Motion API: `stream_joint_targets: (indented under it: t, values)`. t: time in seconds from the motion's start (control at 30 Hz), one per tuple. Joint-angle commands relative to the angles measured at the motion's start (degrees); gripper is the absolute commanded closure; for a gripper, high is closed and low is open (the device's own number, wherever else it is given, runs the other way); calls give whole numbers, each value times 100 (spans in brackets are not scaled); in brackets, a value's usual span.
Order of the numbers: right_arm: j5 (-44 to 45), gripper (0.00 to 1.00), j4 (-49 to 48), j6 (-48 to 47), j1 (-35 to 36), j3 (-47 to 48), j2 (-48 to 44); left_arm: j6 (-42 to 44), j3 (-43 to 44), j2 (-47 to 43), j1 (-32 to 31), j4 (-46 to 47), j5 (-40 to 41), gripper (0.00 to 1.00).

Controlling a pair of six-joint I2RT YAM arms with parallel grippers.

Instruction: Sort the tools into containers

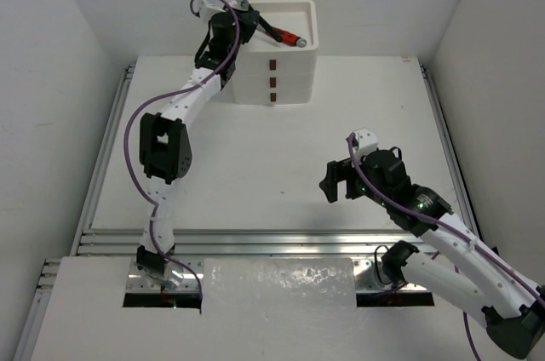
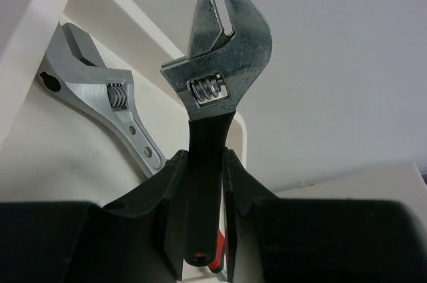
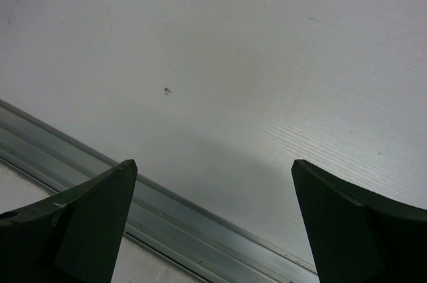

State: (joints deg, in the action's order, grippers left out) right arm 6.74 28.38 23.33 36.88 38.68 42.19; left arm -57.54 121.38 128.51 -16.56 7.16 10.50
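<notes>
My left gripper is shut on the black handle of a steel adjustable wrench and holds it head-up over the left part of the top tray of the white drawer unit. The left wrist view shows the gripper with its fingers clamped on the handle. A second steel wrench lies in the tray below; its red handle shows in the top view. My right gripper is open and empty over the table, right of centre. Its fingers are wide apart.
The drawer unit stands at the back of the table with three shut drawers, dark handles facing me. An aluminium rail runs along the table's near edge below the right gripper. White walls close in the left, right and back.
</notes>
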Motion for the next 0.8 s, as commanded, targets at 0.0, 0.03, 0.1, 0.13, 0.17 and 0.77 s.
stream_joint_targets:
  t: [0.0, 0.03, 0.1, 0.13, 0.17, 0.77]
  values:
    - [-120, 1, -245, -13, 3, -27, 8, -275, 201, -28, -23, 1067, 49, 100]
    - [-129, 1, -245, -13, 12, -27, 25, -284, 245, -19, -49, 1077, 75, 100]
    - [-129, 1, -263, -22, 12, -18, 17, -502, 211, -28, -84, 876, 249, 100]
    - [-129, 1, -263, -13, 12, -27, 17, -591, 167, -36, -93, 858, 268, 100]
    - [-138, 1, -272, -22, 12, -27, 8, -757, 132, -36, -93, 840, 294, 100]
    - [-244, 1, -272, -13, 3, -115, -27, -1400, 1501, 1132, -164, 1305, -654, 100]
